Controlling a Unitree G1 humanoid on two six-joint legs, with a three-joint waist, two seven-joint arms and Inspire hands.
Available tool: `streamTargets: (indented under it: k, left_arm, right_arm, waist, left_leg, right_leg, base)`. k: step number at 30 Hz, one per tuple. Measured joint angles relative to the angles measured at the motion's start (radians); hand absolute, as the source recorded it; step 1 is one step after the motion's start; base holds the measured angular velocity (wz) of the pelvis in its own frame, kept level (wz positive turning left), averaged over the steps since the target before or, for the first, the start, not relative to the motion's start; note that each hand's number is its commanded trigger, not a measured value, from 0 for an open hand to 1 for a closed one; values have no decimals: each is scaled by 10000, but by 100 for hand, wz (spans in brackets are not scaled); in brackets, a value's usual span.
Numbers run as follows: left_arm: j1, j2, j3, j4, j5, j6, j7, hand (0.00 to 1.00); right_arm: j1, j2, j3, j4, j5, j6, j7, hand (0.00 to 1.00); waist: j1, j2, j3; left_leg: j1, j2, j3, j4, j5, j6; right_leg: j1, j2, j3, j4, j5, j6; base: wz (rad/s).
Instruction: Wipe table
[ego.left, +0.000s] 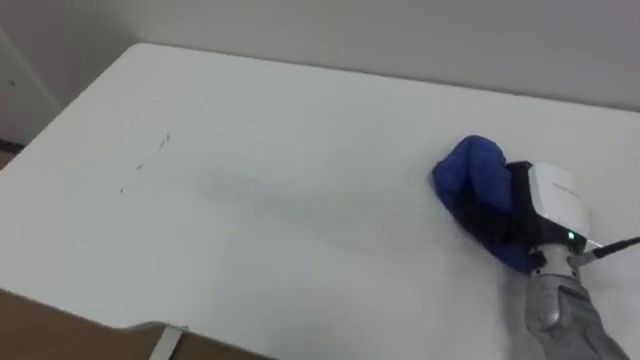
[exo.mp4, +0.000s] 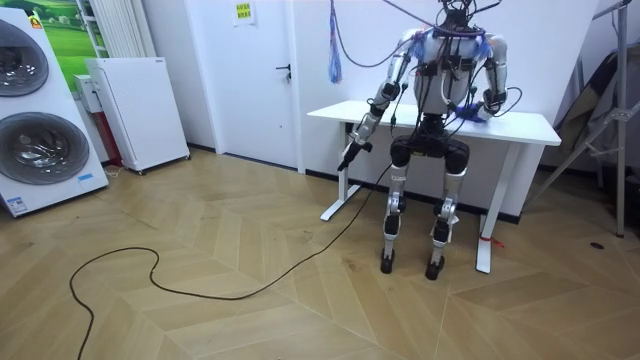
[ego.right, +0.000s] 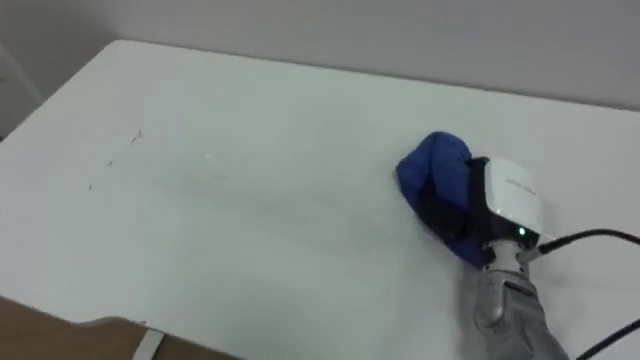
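Only faint marks (ego.left: 166, 141) dot the table (ego.left: 300, 250), well left of the cloth (ego.left: 478, 170).

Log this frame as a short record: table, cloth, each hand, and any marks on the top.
table: white; the robot stands at its long edge, facing it
cloth: blue, bunched up, on the table's right part
right hand: on the cloth, down at the tabletop
left hand: hangs low beside the table, off the top
marks: faint dark specks on the table's left part, well apart from the cloth
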Motion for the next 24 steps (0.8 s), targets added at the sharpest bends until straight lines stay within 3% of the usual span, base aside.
streamTargets:
  k: [2, 4, 5, 6, 9, 12, 14, 15, 16, 17, 20, 24]
  left_arm:
    - [-185, 3, 116, -334, 80, -75, -5, 0]
    - [-268, 0, 248, -391, 123, -164, 1, 0]
    - [-267, -2, 274, -487, 122, -154, 17, 0]
    - [-295, 0, 288, -623, 122, -155, 23, 0]
    - [-503, -20, 236, -648, 119, -150, 35, 0]
    - [-632, -29, -158, -480, 104, -146, 228, 0]
    - [-721, -167, -435, -184, 105, -138, 399, 0]
    - [-907, -197, -641, 119, 33, -149, 450, 0]
    - [-1031, -207, -746, 303, 18, -142, 461, 0]
    - [-1204, -232, -894, 571, 27, -125, 464, 0]
    - [-1471, -314, -1142, 987, 84, 2, 464, 0]
    - [-1281, -305, -1546, 815, 117, 266, 429, 0]
  right_arm:
    - [566, 43, -259, 140, -12, -315, -373, 100]
    - [1096, 66, -625, 451, 20, -531, -715, 100]
    - [1521, 78, -853, 522, 178, -530, -878, 100]
    - [1857, 132, -1087, 526, 343, -531, -1001, 100]
    - [2097, 301, -1385, 473, 484, -529, -1113, 100]
    - [1822, 545, -1306, 328, 421, -333, -1072, 100]
    - [1536, 822, -1077, -195, 260, 309, -940, 100]
    - [1244, 968, -919, -403, 253, 690, -781, 100]
    - [1126, 1080, -774, -518, 252, 881, -702, 100]
    - [879, 1116, -431, -794, 163, 1189, -414, 100]
    - [144, 1308, 526, -1269, -563, 1460, 367, 100]
    - [-119, 1514, 1871, -1981, -1305, 1544, 1038, 100]
  waist:
    - [-488, -202, -103]
    - [-793, -300, -112]
    - [-859, -372, -220]
    - [-961, -427, -272]
    - [-972, -517, -249]
    - [-915, -433, -233]
    - [-810, -251, -177]
    - [-693, -129, -61]
    - [-604, -58, -9]
    - [-465, 23, 18]
    - [-222, 142, 132]
    - [118, 144, 117]
  left_leg:
    - [243, -10, -199, -261, 93, -15]
    - [639, -15, -299, -517, 116, -13]
    - [882, -15, -302, -654, 113, -13]
    - [1006, -18, -293, -750, 110, -10]
    - [1110, 18, -230, -962, 109, -5]
    - [1162, 37, -131, -947, 110, -3]
    - [1304, 55, -134, -1027, 110, -3]
    - [1348, 91, -162, -1033, 110, -3]
    - [1355, 110, -197, -1032, 110, -3]
    - [1275, 124, -289, -1047, 109, -4]
    - [995, 150, -508, -1148, 116, -20]
    - [768, 200, -850, -1132, 191, -125]
  right_leg:
    - [433, 2, -290, -419, 9, 16]
    - [1020, 25, -457, -823, 31, 71]
    - [1353, 44, -514, -1088, 34, 118]
    - [1560, 52, -574, -1288, 53, 166]
    - [1730, 123, -577, -1570, 231, 216]
    - [1712, 142, -782, -1584, 335, 186]
    - [1660, 176, -847, -1588, 416, 133]
    - [1616, 221, -845, -1587, 503, 89]
    - [1591, 249, -846, -1591, 554, 62]
    - [1424, 280, -847, -1548, 609, 14]
    - [1081, 366, -887, -1565, 773, -113]
    - [1021, 475, -1041, -1744, 831, -211]
  base:
    - [33]
    - [27]
    - [24]
    - [12]
    - [-5]
    - [-31]
    - [-55]
    - [-56]
    - [-49]
    - [-32]
    - [-17]
    - [14]
